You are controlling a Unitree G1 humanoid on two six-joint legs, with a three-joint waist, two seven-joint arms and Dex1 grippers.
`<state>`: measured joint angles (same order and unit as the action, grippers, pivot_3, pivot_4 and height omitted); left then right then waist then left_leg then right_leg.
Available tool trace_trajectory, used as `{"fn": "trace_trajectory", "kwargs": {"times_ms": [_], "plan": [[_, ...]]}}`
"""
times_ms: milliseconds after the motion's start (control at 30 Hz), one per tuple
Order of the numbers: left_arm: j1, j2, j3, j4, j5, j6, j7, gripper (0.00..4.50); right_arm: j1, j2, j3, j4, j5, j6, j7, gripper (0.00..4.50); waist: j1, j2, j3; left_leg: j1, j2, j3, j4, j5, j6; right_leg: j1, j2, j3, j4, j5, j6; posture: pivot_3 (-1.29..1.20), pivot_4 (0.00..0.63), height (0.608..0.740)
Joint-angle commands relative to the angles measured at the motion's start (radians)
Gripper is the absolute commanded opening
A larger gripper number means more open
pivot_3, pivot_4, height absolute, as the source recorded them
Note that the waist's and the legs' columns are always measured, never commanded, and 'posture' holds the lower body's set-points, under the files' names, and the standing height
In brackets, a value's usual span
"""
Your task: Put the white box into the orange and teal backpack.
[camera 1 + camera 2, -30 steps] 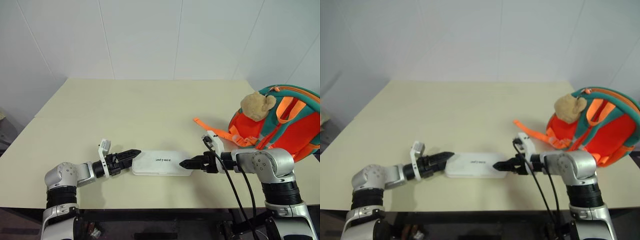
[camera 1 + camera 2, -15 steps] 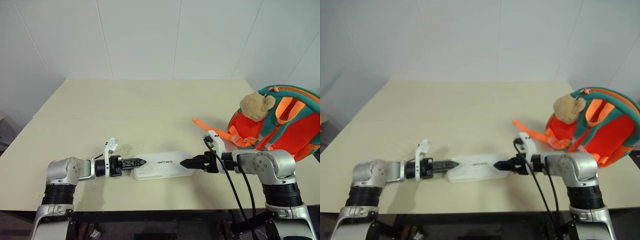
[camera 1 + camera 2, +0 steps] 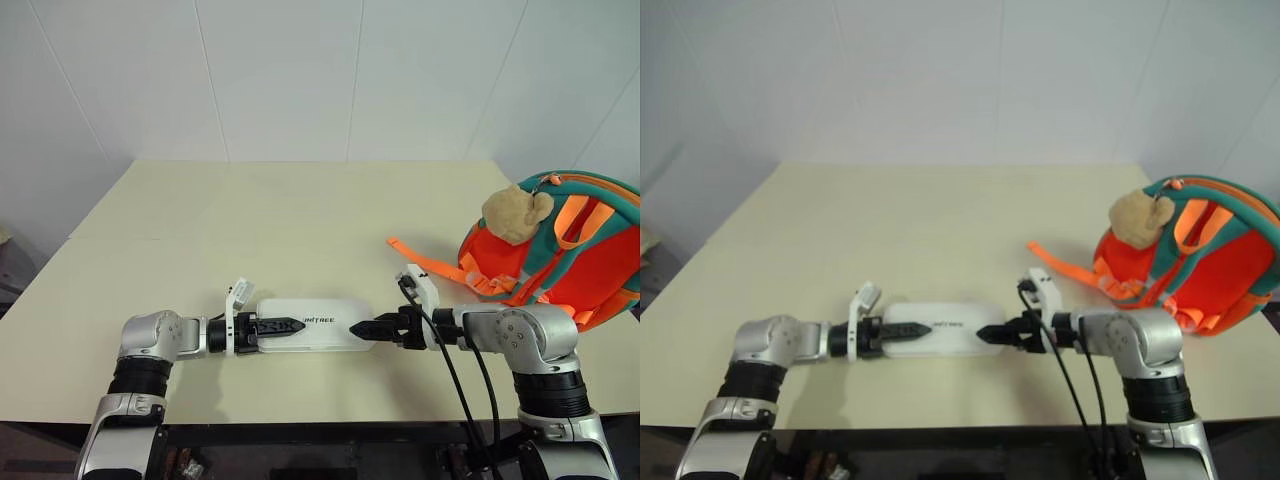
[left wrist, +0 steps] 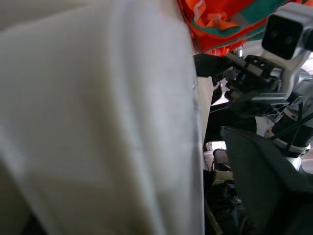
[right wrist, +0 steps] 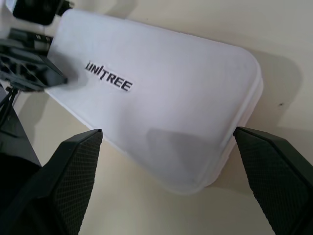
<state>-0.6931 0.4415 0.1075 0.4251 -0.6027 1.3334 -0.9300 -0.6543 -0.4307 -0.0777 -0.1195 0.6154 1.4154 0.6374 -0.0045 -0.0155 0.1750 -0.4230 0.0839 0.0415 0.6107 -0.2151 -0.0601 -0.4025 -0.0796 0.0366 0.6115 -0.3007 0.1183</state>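
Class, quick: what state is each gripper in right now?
Left gripper: over the white box's end; grip cannot be told.
Right gripper: open, fingers straddling the box's other end.

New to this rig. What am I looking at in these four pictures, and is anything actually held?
It is a humanoid robot with two arms, each ending in a two-finger black gripper. Two pictures come from a stereo camera on its head, looking down over a cream table. The other two come from cameras on the wrists, looking along each gripper's fingers.

On the table lies the white box, flat and lettered on top. To the right sits the orange and teal backpack with a tan plush bear on it.

The left gripper reaches over the box's left end. The right gripper is open, its fingers on either side of the box's right end. Nothing is lifted yet.
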Motion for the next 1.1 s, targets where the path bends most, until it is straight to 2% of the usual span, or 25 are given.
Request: {"fn": "trace_trajectory", "kwargs": {"times_ms": [33, 100, 167, 367, 533, 733, 933, 1100], "plan": [[0.000, -0.044, -0.021, 0.021, -0.023, 0.024, 0.004, 2.25, -0.002, 0.033, 0.036, -0.060, 0.075, 0.001, 0.044, 4.50, -0.001, 0.000, 0.000, 0.000, 0.000, 0.000, 0.000, 0.000, 0.000, -0.001, 0.000, 0.000, 0.000, 0.000, 0.000, 0.00, 0.150, 0.740], [-0.007, -0.035, 0.010, 0.032, -0.032, 0.028, 0.007, 1.69, 0.002, 0.027, 0.034, -0.063, 0.074, 0.000, 0.046, 4.50, -0.001, -0.001, 0.000, -0.001, 0.000, 0.000, -0.001, 0.000, 0.000, -0.002, 0.000, 0.000, 0.000, 0.000, 0.001, 0.00, 0.150, 0.740], [-0.009, -0.028, 0.030, 0.023, -0.044, 0.035, 0.010, 1.39, 0.004, 0.022, 0.034, -0.066, 0.074, -0.001, 0.049, 4.50, -0.002, -0.001, 0.001, -0.001, 0.000, 0.000, -0.001, 0.000, 0.000, -0.002, 0.000, 0.000, 0.001, 0.000, 0.002, 0.00, 0.150, 0.740], [0.007, -0.037, 0.114, -0.043, -0.089, 0.027, 0.031, 1.37, 0.038, -0.030, 0.028, -0.112, 0.088, -0.040, 0.093, 4.50, -0.001, -0.001, 0.001, -0.003, 0.000, 0.000, -0.001, 0.000, 0.000, -0.004, 0.000, 0.000, 0.001, 0.000, 0.002, 0.00, 0.150, 0.740], [0.061, -0.037, 0.213, -0.179, -0.143, -0.044, 0.042, 1.37, 0.114, -0.129, -0.025, -0.189, 0.094, -0.126, 0.140, 4.50, -0.001, -0.002, 0.002, -0.014, 0.000, 0.000, 0.000, 0.000, -0.001, -0.014, 0.001, 0.000, 0.002, 0.000, 0.006, 0.00, 0.150, 0.740], [0.170, 0.048, 0.226, -0.320, -0.142, -0.257, -0.053, 1.37, 0.203, -0.180, -0.253, -0.255, 0.121, -0.204, 0.073, 4.50, 0.002, -0.002, 0.002, -0.015, 0.000, 0.000, 0.000, 0.000, -0.002, -0.015, 0.001, 0.000, 0.002, 0.000, 0.007, 0.00, 0.150, 0.740], [0.195, 0.087, 0.224, -0.310, -0.138, -0.420, -0.130, 1.37, 0.346, -0.197, -0.468, -0.343, 0.115, -0.332, -0.001, 4.50, 0.006, -0.004, 0.004, -0.015, 0.000, -0.001, 0.002, 0.000, -0.001, -0.013, 0.000, 0.000, 0.000, 0.000, 0.006, 0.00, 0.150, 0.740], [0.187, 0.098, 0.184, -0.284, -0.128, -0.468, -0.165, 1.37, 0.467, -0.239, -0.609, -0.384, 0.124, -0.398, -0.009, 4.50, 0.004, -0.004, 0.004, -0.014, 0.000, -0.001, 0.001, -0.001, 0.000, -0.011, 0.000, 0.000, -0.002, 0.000, 0.007, 0.00, 0.150, 0.740]]}}
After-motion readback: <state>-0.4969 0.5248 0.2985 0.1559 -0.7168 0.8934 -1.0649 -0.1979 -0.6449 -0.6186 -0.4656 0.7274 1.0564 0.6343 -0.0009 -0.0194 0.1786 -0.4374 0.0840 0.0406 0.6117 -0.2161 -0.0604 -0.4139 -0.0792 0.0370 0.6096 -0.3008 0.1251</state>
